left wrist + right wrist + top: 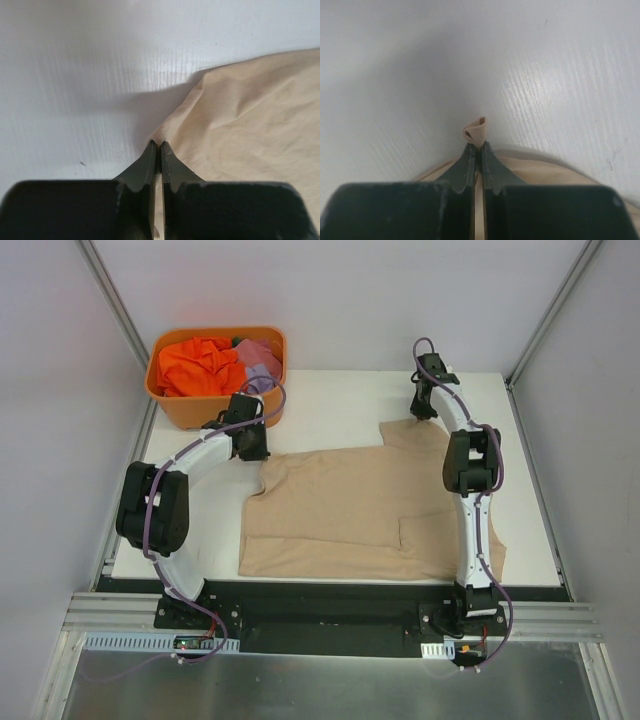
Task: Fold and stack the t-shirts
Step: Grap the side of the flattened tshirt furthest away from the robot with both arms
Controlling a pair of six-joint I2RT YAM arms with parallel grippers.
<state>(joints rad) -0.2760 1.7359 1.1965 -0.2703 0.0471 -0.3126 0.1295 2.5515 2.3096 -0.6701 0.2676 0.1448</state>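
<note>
Two-arm fold, grasp stage. The left claw (158, 145) is clenched on a corner of the plain beige cloth t-shirt (350, 510). The right claw (476, 146) is clenched on another edge, with only a small loop of cloth showing past its tips. The shirt lies on the white worktop (340, 400), spread between the claws and back toward the arm bases.

Risk: so thin a pinch may slip if the claws lift unevenly or pull apart, dropping the cloth creased.

Count: one beige shirt; one bright orange cloth t-shirt (195, 365) and one lilac cloth t-shirt (262, 375), both in one orange plastic tub (190, 410) just beyond the left claw; two claws.
</note>
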